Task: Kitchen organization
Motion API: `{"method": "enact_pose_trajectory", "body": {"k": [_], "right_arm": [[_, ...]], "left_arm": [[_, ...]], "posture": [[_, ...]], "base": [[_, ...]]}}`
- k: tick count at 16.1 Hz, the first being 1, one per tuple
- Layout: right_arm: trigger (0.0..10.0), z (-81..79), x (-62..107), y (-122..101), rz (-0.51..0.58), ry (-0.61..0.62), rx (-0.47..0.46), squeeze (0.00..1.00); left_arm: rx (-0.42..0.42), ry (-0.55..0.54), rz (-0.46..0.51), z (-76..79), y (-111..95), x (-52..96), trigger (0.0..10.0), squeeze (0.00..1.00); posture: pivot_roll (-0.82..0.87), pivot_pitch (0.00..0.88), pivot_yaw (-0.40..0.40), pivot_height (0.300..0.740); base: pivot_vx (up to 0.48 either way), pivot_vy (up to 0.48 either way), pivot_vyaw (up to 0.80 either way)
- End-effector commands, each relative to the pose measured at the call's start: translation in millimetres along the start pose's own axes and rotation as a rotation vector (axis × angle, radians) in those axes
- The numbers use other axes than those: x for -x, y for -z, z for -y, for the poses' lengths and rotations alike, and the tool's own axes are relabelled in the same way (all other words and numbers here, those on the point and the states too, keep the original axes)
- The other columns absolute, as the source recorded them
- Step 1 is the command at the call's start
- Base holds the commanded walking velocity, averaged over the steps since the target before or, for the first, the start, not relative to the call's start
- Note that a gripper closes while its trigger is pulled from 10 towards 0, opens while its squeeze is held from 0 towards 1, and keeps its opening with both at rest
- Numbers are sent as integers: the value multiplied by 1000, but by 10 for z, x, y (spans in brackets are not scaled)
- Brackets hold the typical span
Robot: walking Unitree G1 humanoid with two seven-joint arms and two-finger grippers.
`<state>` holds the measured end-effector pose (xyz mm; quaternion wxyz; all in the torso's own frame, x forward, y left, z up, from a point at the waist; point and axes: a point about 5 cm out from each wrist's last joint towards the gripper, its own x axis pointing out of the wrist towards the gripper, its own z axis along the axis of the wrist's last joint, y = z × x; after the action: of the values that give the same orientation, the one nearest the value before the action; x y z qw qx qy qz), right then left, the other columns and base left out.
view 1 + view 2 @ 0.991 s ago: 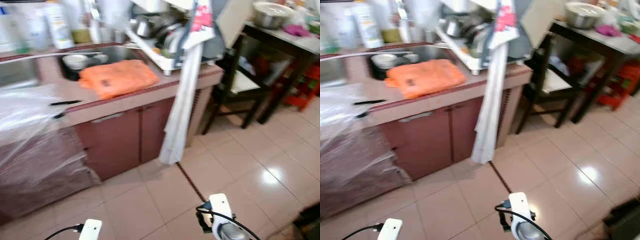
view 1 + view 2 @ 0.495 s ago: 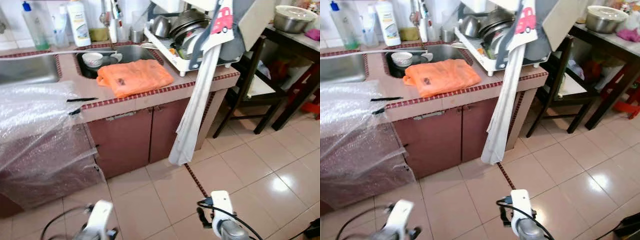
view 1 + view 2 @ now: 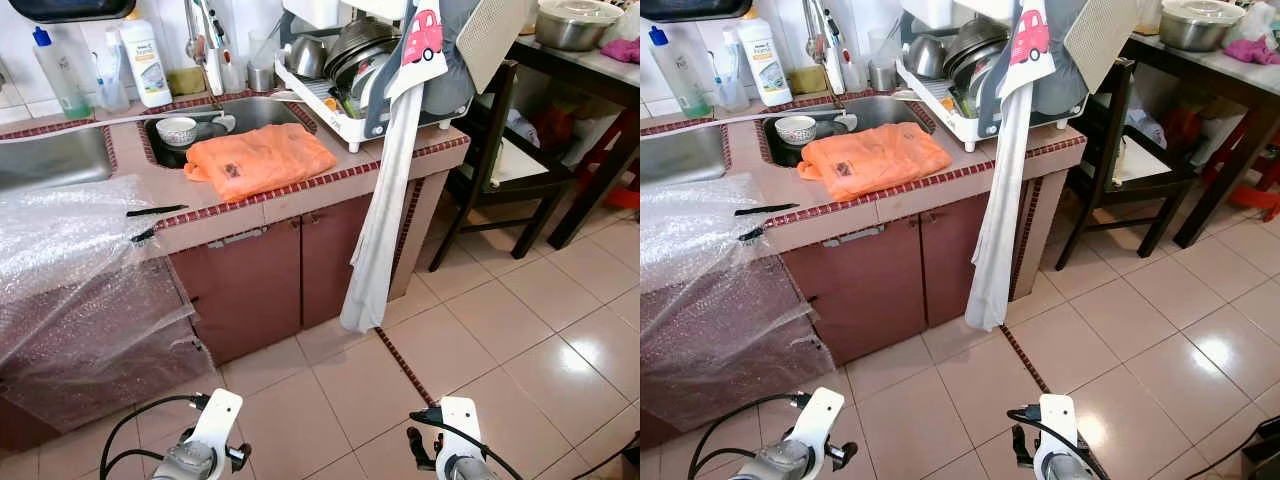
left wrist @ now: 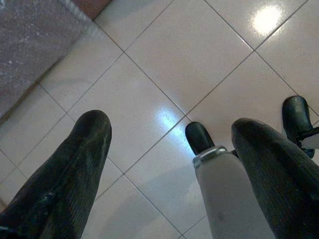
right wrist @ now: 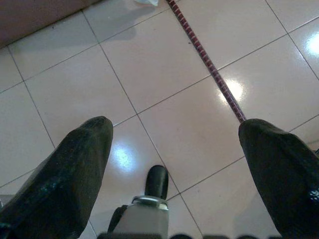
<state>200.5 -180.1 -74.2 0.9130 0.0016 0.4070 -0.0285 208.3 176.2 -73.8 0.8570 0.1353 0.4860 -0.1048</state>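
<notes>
Two grippers hang low over the tiled floor [image 3: 470,330] at the bottom of the frame: the left gripper [image 4: 169,164] and the right gripper [image 5: 174,169], each with its two black fingers spread wide and nothing between them, as both wrist views show.

Counter and sink. A tiled counter [image 3: 150,180] runs across the upper left of the frame. On it lies an orange bag [image 3: 260,158], flat and crumpled, just in front of the sink [image 3: 250,112]. A small bowl [image 3: 177,130] sits in the sink basin. A dish rack [image 3: 370,80], upper centre, is stacked with pans and plates; a long pale cloth [image 3: 385,210] hangs from it down past the cabinet doors [image 3: 270,280], almost to the floor. Bottles [image 3: 145,62] stand along the back wall. Bubble wrap [image 3: 70,270] drapes the counter's left end, with a thin strip of black tape at its edge.

Progress. As a judgement: the counter looks cluttered, so tidying seems to remain; which item the task concerns cannot be settled, and both grippers stand well apart from all of them.
</notes>
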Motion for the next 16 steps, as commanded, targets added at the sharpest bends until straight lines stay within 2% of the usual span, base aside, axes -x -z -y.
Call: {"method": "enact_pose_trajectory", "body": {"k": [1, 7, 9, 12, 16], "right_arm": [[10000, 0, 7, 28, -4, 7, -17, 0], [10000, 27, 8, 36, -16, 13, -2, 0], [10000, 27, 12, 51, -20, 15, -1, 0], [10000, 23, 8, 33, -9, 16, -41, 0], [10000, 25, 7, 32, -12, 21, -43, 0]], "left_arm": [[-8, -8, -10, -21, 34, 5, 10000, 0], [37, -13, -7, -3, 15, 0, 10000, 0], [77, -25, -20, -34, 132, 14, 10000, 0], [123, -5, -37, -28, 181, 19, 10000, 0], [57, 24, -39, 11, 160, 14, 10000, 0]], "posture": [[5, 0, 23, 740], [7, 0, 17, 740], [10, 0, 12, 740], [5, 0, 14, 740], [-5, 0, 23, 740]], "base": [[0, 0, 0], [0, 0, 0], [0, 0, 0], [0, 0, 0], [0, 0, 0]]}}
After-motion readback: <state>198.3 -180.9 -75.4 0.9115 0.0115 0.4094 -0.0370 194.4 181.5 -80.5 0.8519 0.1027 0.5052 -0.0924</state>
